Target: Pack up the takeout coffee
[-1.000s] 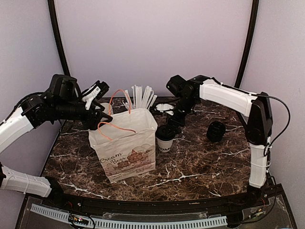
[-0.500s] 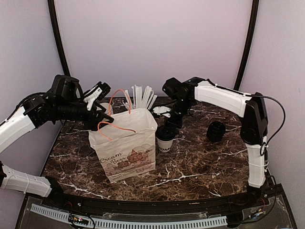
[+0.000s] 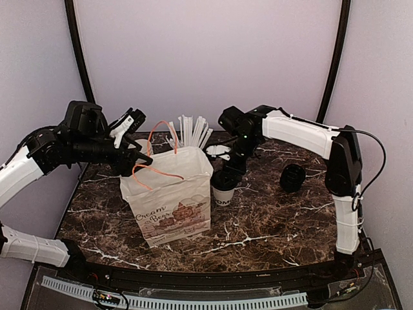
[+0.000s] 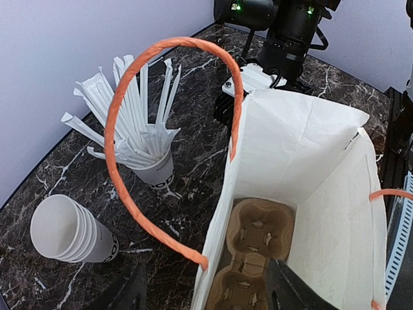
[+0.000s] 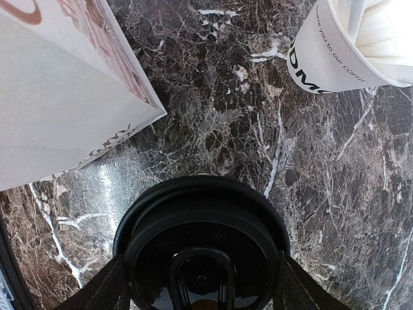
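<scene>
The takeout coffee (image 3: 223, 188), a white cup with dark lettering and a black lid (image 5: 203, 239), stands on the marble table just right of the white paper bag (image 3: 171, 194). My right gripper (image 3: 228, 169) reaches down over it. In the right wrist view its gripper (image 5: 200, 284) has a finger against each side of the lid. My left gripper (image 3: 139, 155) is at the bag's upper left rim. In the left wrist view that gripper (image 4: 206, 290) is open, astride the bag's wall (image 4: 303, 148), one finger outside and one inside. A brown cup carrier (image 4: 258, 252) lies in the bag.
A cup full of white straws (image 3: 190, 132) stands behind the bag, and it also shows in both wrist views (image 4: 151, 171) (image 5: 348, 45). Stacked lidless cups (image 4: 71, 229) stand upright at the back left. A stack of black lids (image 3: 292, 177) sits to the right.
My right arm has shifted slightly left over the coffee and its fingers have drawn in round the lid. The left arm and the bag stay put.
</scene>
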You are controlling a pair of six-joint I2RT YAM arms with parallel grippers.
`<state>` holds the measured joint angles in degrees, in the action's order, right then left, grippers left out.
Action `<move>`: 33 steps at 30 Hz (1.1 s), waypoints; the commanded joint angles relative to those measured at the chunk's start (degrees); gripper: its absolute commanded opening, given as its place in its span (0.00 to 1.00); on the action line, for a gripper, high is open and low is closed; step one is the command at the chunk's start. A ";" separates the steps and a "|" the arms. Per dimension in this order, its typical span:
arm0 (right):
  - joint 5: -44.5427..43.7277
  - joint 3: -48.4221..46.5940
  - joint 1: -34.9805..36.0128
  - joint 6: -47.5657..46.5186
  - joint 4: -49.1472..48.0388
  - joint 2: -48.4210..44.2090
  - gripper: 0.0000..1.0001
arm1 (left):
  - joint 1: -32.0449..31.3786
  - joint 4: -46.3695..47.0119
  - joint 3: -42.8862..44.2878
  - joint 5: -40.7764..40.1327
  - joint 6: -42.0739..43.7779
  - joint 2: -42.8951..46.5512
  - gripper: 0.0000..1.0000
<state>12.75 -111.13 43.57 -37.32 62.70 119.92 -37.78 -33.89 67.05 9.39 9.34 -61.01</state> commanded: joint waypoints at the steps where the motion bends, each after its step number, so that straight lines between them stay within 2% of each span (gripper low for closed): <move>1: -2.17 -0.11 0.59 0.49 2.06 -1.22 0.63 | 0.21 1.20 1.16 -1.08 -1.79 3.10 0.65; 9: -5.62 4.46 0.30 -0.54 1.34 -14.80 0.61 | 0.23 0.68 0.51 -3.26 -5.81 6.55 0.67; 13: -6.51 8.25 -0.52 -2.02 -0.49 -21.55 0.59 | 0.25 0.41 -0.02 -7.61 -10.73 8.15 0.69; 18: -5.11 11.33 -2.54 -2.77 -1.79 -26.92 0.59 | 0.32 -5.27 2.17 -22.36 -19.66 10.20 0.70; 21: -4.31 10.85 -3.47 -3.10 -1.77 -29.28 0.59 | 0.33 -14.40 2.87 -33.24 -29.69 11.34 0.74; 23: -3.21 9.92 -4.19 -3.03 -1.98 -30.71 0.59 | 0.38 -19.31 0.95 -35.43 -35.47 10.79 0.75; 27: -1.20 7.72 -5.09 -0.74 -5.07 -33.01 0.59 | 0.43 -20.18 -8.86 -32.71 -44.66 10.24 0.73; 30: 0.51 4.85 -5.19 0.56 -7.05 -33.91 0.59 | 0.43 -13.64 -17.65 -29.03 -48.37 11.72 0.71; 33: 3.02 1.34 -5.42 0.74 -6.98 -33.81 0.58 | 0.43 -8.11 -22.82 -25.23 -49.70 13.68 0.69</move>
<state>11.33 -104.68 38.57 -38.26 60.14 88.16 -37.52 -47.46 49.47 -19.97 -33.74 -50.13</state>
